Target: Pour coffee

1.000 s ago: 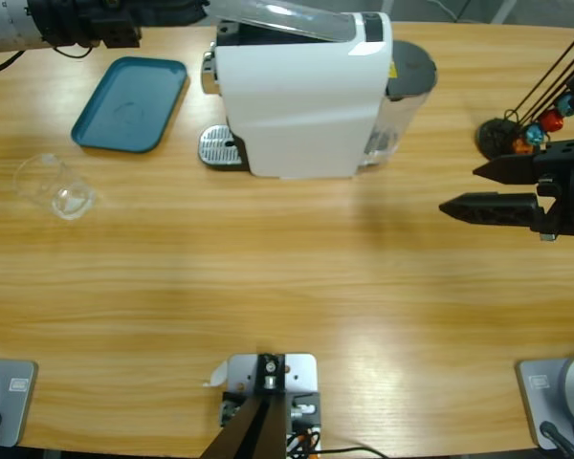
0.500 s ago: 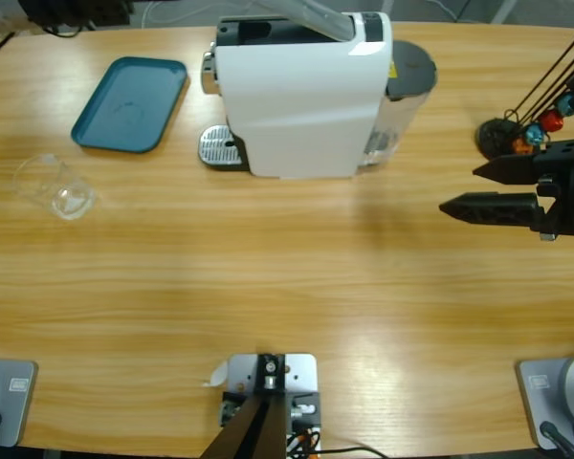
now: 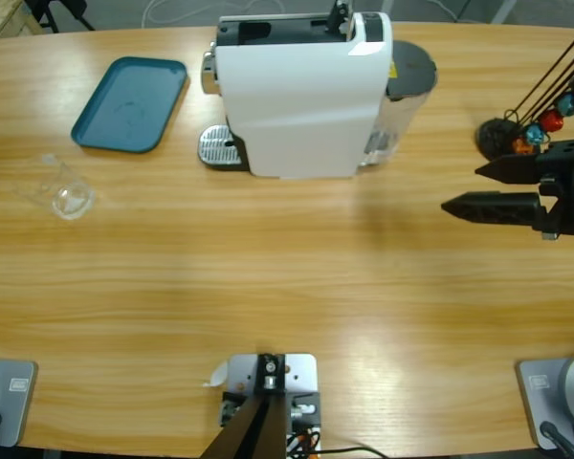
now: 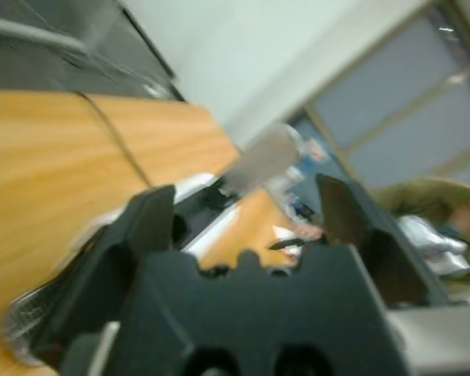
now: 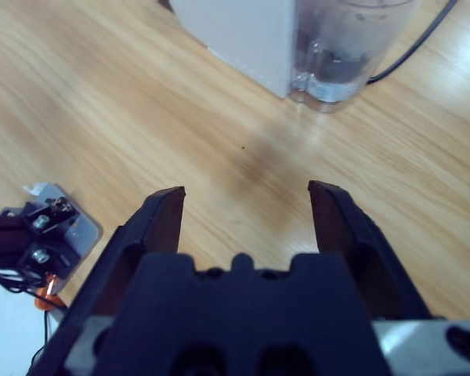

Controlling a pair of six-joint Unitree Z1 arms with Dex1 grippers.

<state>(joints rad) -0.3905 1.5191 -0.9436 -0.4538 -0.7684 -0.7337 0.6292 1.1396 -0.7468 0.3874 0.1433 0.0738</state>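
step: barely started, nothing grabbed | right gripper [image 3: 462,187] jaws wide over bare tabletop [image 3: 287,277] | left gripper [image 4: 247,211] jaws wide, empty | glass [image 3: 65,192] far left looks empty, no coffee visible | next: right gripper to capsule holder for a capsule, i'd guess

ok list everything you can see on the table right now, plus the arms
coffee machine: one, white with black top, back middle of the table
water tank: one, clear, on the machine's right end
drip grate: one, silver, at the machine's left foot
tray: one, teal, back left, nothing on it
glass tumbler: one, clear, left side in front of the tray; contents cannot be told
capsule holder: one, black wire stand with orange, red and blue capsules, back right
table: one, light wood
person: one, small in the left wrist view's background
right hand: black, open, over the table's right side, holding nothing
left hand: black, open, tilted toward the room, out of the high view
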